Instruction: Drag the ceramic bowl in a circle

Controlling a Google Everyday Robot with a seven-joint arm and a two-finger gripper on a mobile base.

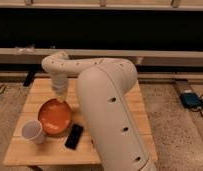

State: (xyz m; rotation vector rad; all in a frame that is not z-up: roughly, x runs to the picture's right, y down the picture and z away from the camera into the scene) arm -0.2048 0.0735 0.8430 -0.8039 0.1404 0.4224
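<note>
The ceramic bowl, wide and shallow with a glossy orange inside, sits on the left half of the wooden table. The white arm reaches from the front right across the table and bends down over the bowl. My gripper comes down onto the bowl's far rim and is shut on it. The bowl's near edge lies close to a small white cup.
A black phone lies flat just right of the bowl near the front edge. The cup stands at the front left corner. The arm's bulk hides the table's right part. A blue device lies on the floor at right.
</note>
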